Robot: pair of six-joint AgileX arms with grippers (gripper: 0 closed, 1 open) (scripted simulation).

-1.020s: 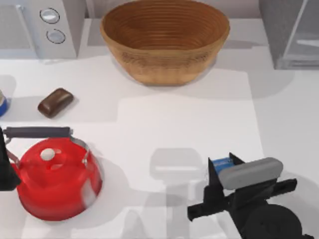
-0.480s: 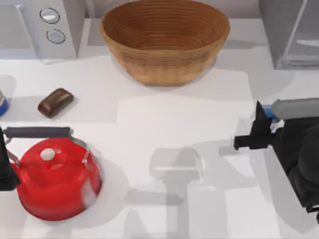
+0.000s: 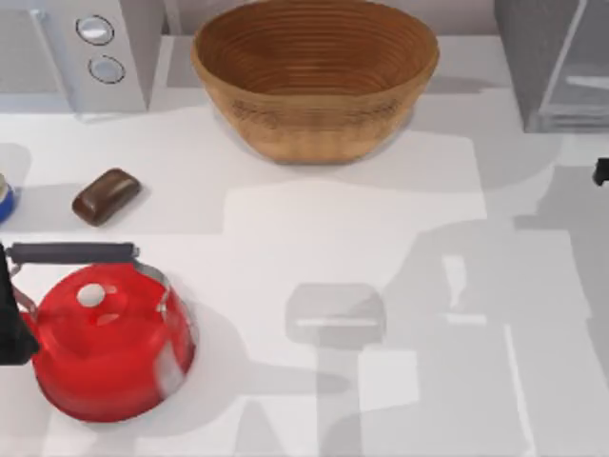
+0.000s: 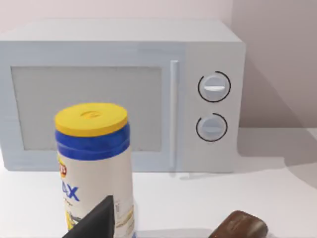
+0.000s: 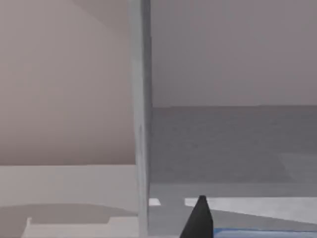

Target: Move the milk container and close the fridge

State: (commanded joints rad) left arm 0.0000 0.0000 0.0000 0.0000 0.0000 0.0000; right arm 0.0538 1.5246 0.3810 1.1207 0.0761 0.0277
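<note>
**Right arm out at the fridge, carton in its grip**

The right arm [image 3: 601,171] reaches far over to the table's right side. From above, a dark bit of it pokes in at the right edge, just in front of the fridge [image 3: 531,57]. The right wrist view looks straight at that fridge. The pale, glassy door [image 5: 141,114] stands edge-on and upright, with the grey inner floor and back wall open beyond it.

The right gripper [image 5: 200,222] is low in that view. One dark finger rises there, and a thin blue strip of the milk container [image 5: 262,232] is pressed against it, so the pincer is pinching the carton. Nothing more than that blue top edge can be made out. It is held just outside the fridge's open front.

The left arm [image 3: 9,328] sits parked at the table's left edge, close beside the red kettle [image 3: 109,343]. The left gripper [image 4: 94,224] hangs just before a yellow-lidded can [image 4: 94,163]. I cannot tell whether it is spread or pressed together.
</note>
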